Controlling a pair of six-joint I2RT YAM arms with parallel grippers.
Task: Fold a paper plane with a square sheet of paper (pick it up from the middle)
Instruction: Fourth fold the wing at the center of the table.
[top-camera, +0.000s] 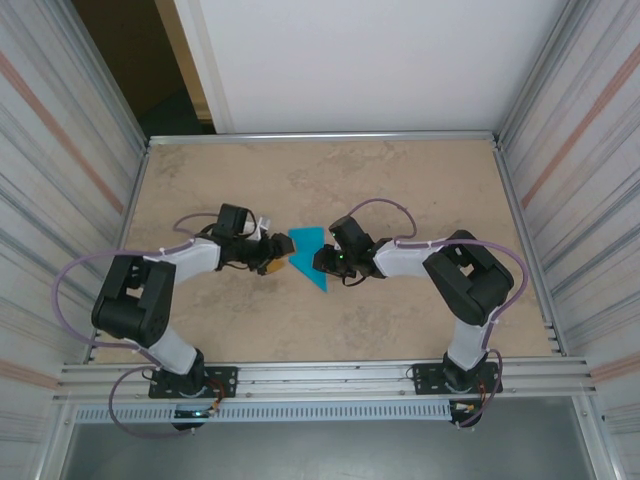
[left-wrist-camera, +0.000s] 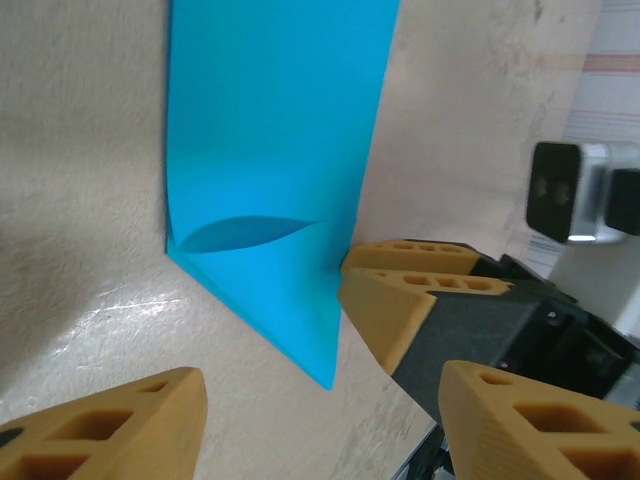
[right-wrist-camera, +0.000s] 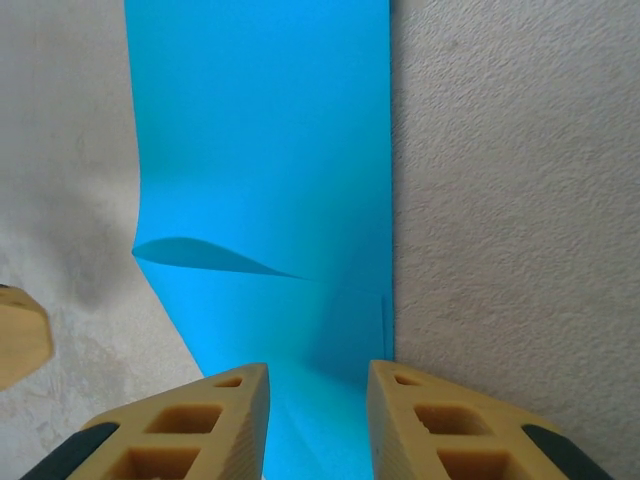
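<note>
Thin teal-blue sheet of paper (top-camera: 308, 252) lies flat mid-tabletop (top-camera: 400, 180) on the mottled beige surface, between the two arms. It is part-folded: one long straight edge, one end tapering to a point, and a shallow curved pocket where a layer lifts.

Left gripper (top-camera: 272, 264) sits just beside the sheet's left side. Its tan fingers (left-wrist-camera: 110, 430) are released and well apart, holding nothing, with the sheet's pointed corner on the tabletop between them.

Right gripper (top-camera: 322, 262) is at the opposite edge. Its tan fingers (right-wrist-camera: 200, 420) are drawn close, and blue paper runs through the narrow gap. Cannot tell whether they pinch it.
</note>
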